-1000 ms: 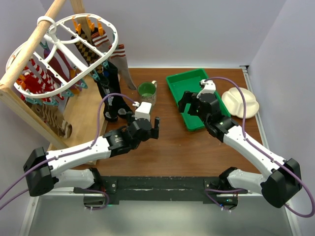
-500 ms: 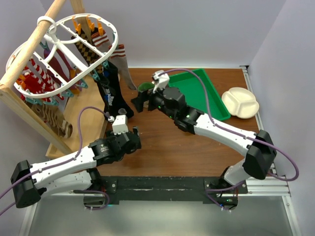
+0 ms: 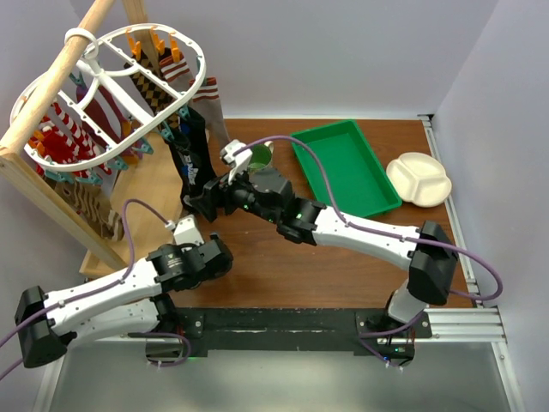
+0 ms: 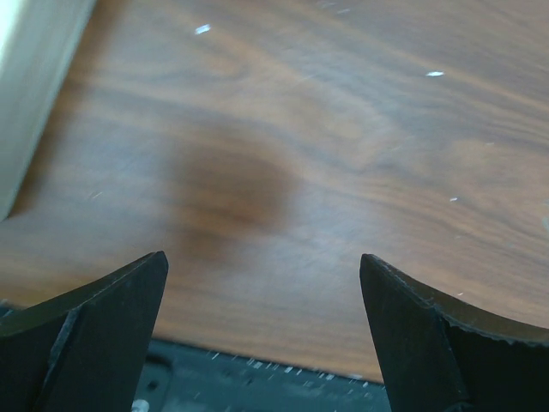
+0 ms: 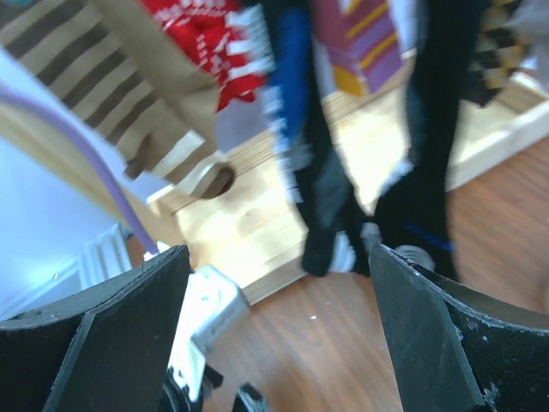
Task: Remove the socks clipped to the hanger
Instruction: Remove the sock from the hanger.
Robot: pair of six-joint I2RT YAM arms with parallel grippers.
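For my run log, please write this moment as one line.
right claw: open, facing socks | left claw: open, over table | socks: clipped on hanger

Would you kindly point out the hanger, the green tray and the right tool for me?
hanger (image 3: 204, 70): top external view, white outer rim at its right end.
green tray (image 3: 347, 163): top external view, bare floor.
right tool (image 5: 274, 257): right wrist view, midway between its open fingertips.

A green mug (image 3: 260, 157) stands near the right pincer (image 3: 199, 202). A green tray (image 3: 343, 167) and a white divided plate (image 3: 418, 178) lie well to its right on the brown surface (image 3: 343, 266).
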